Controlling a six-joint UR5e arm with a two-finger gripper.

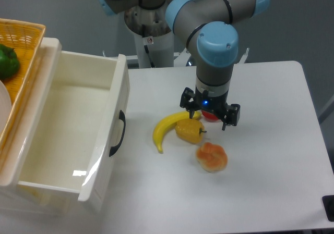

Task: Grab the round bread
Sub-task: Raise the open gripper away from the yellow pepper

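Note:
The round bread (211, 157) lies on the white table (271, 140), orange-tan and lobed on top with a paler underside. My gripper (210, 112) hangs a short way behind it, pointing down with its fingers spread open. A small red item (210, 115) shows between the fingers, and I cannot tell whether they touch it. The bread is free, with nothing touching it.
A yellow-orange pepper-shaped toy (189, 131) sits just left of and behind the bread, against a yellow banana (166, 128). A large white open bin (78, 135) with a black handle fills the left side. Behind it a wicker basket (23, 41) holds a green pepper (7, 62).

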